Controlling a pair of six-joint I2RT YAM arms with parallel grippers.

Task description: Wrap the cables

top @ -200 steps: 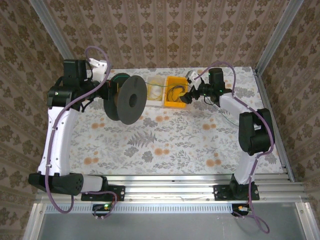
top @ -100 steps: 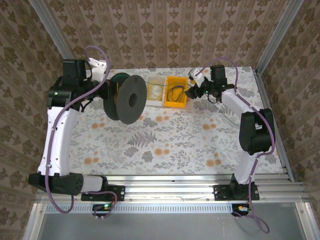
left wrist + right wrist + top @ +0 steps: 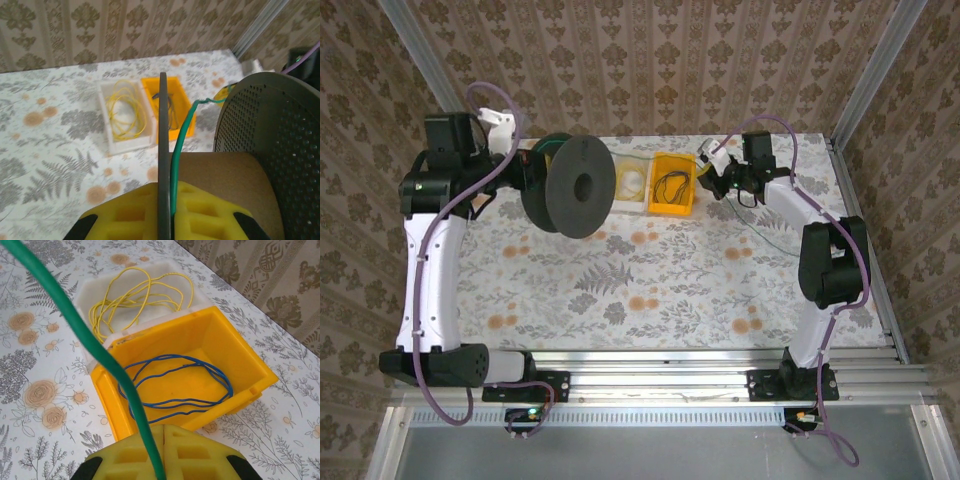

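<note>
Pressed together, my right gripper pinches a green cable between its yellow pads at the bottom of the right wrist view. From the pads the cable rises in a curve to the upper left corner of that frame. Just beyond the pads, in the middle of the frame, a yellow bin sits on the table with a loose coil of dark blue cable on its floor. Against the bin's side, toward the upper left, is a white tray holding a loose coil of yellow cable.

My left gripper is clamped on the black spool. At the bottom of the left wrist view its yellow pads press on either side of the thin flange that stands edge-on up the middle of the frame. The green cable runs up just beside that flange, past the cardboard core, then bends off to the right by the perforated flange.

In the top view the spool is held on edge at the upper left of the table. Tray and bin stand side by side at top centre, with my right gripper just to the right of the bin.
</note>
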